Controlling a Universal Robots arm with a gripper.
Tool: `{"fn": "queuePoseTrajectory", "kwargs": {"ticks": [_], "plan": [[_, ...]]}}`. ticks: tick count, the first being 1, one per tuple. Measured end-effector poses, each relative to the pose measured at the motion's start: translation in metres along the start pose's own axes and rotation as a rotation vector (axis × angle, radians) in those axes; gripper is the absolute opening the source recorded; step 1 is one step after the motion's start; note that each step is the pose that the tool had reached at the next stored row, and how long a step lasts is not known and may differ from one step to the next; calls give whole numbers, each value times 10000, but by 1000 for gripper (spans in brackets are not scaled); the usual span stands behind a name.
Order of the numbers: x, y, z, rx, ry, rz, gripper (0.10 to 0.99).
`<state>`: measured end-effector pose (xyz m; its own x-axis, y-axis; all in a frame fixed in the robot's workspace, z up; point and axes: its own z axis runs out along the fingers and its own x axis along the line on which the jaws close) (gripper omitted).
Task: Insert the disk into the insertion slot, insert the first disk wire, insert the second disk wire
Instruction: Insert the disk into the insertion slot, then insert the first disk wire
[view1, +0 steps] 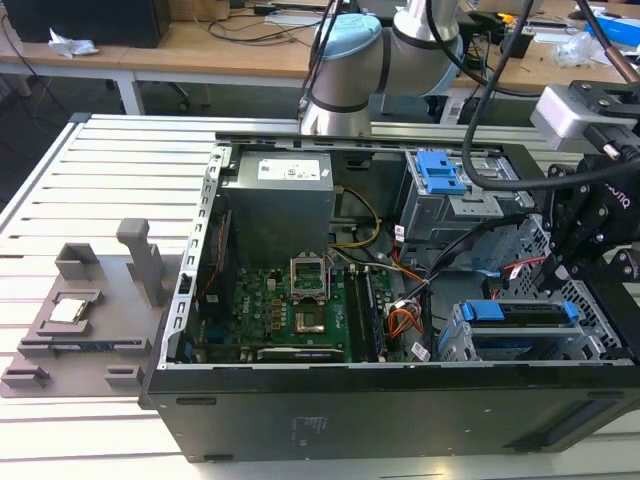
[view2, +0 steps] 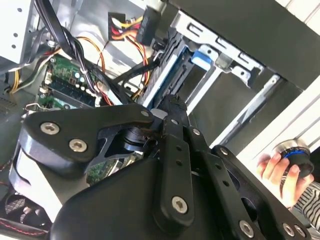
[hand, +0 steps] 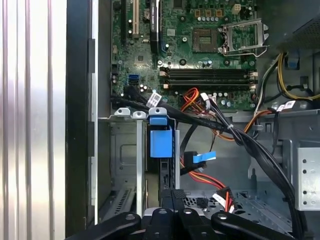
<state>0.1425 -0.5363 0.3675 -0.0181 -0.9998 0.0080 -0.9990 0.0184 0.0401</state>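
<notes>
The disk (view1: 520, 318), in its bright blue carrier, lies inside the insertion slot (view1: 462, 345), the perforated silver cage at the case's front corner on the exterior view's right. In the first wrist view the carrier's blue tab (hand: 160, 142) stands up between the cage rails (hand: 125, 150). My gripper (view1: 562, 288) hangs just above the far end of the disk. Its fingertips (hand: 172, 197) look pressed together, with nothing clearly held between them. A thin red cable (view1: 522, 266), the first disk wire, runs loose beside the gripper. The second disk wire cannot be picked out.
A grey cage with a blue latch (view1: 441, 170) sits behind the slot. An orange-red-yellow wire bundle (hand: 210, 179) and black cables (hand: 240, 137) cross beside the bay. A person's hand (view2: 274, 170) holds a round device. A grey fixture (view1: 80, 320) lies outside the case.
</notes>
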Motion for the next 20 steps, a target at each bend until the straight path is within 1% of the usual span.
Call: {"fn": "queuePoseTrajectory", "kwargs": {"ticks": [11,13,14,16,18,20], "plan": [[-1,-4,-1,0,2,0,114],[-1,-4,-1,0,2,1,235],[-1,-4,0,0,1,0,235],[-1,-4,-1,0,2,0,361],[-2,-5,0,0,4,-19,361],[-4,-5,-1,5,30,-614,361]]}}
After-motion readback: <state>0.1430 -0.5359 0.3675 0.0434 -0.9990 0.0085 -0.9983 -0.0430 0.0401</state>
